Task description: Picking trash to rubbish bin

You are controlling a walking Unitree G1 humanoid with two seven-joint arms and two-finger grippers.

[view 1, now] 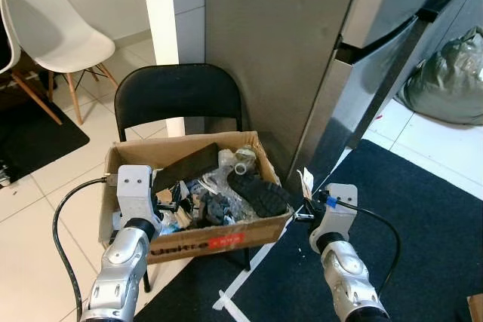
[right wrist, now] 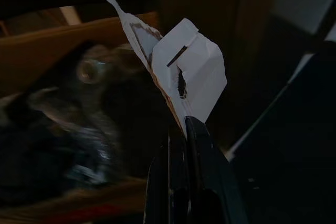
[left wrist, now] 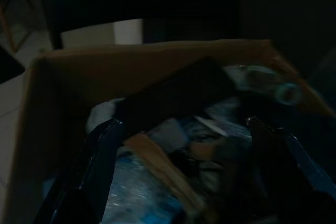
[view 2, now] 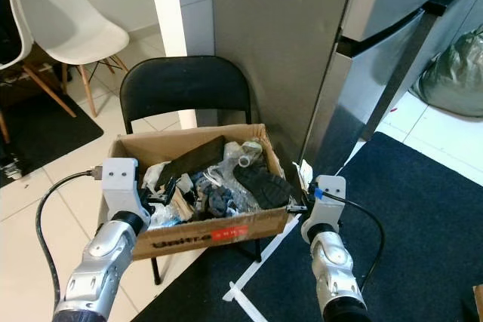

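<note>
- Cardboard box (view 1: pixel 198 245) full of trash sits on a black folding chair (view 1: pixel 177 96), centre of the head view, next to a tall grey fridge (view 1: pixel 317 50).
- Box contents: black shoe sole (view 1: pixel 258 194) toward the box's 3 o'clock side, clear plastic bottle (view 1: pixel 243 159) at its 1 o'clock corner, dark flat piece (view 1: pixel 189 165) across the back, crumpled plastic and scraps in the middle.
- Right gripper (view 1: pixel 304 205) sits just outside the box's 3 o'clock wall, jaws closed on a white paper scrap (right wrist: pixel 186 74). In the right wrist view the scrap stands up out of the pinched fingertips (right wrist: pixel 181 135), torn strip trailing off its top.
- Key relation: the box opening lies at about 9 o'clock from the right gripper, just beside it; the scrap's long axis runs upright, along the jaw line. Judgement: a short move over the rim, then release, would drop it in.
- Left gripper (view 1: pixel 175 200) is over the box's 9 o'clock side, low among the trash. Left wrist view shows its jaws spread wide, fingers (left wrist: pixel 100 156) either side of brown card and plastic, nothing gripped.
- Right arm is the one carrying the task item; left is nearer the box contents.
- Risk, as a guess: thin paper may cling to the jaws or flutter out onto the dark rug (view 1: pixel 407 209).
- White chair (view 1: pixel 53 16) at 10 o'clock and grey bag (view 1: pixel 449 81) at 2 o'clock, both well apart.
</note>
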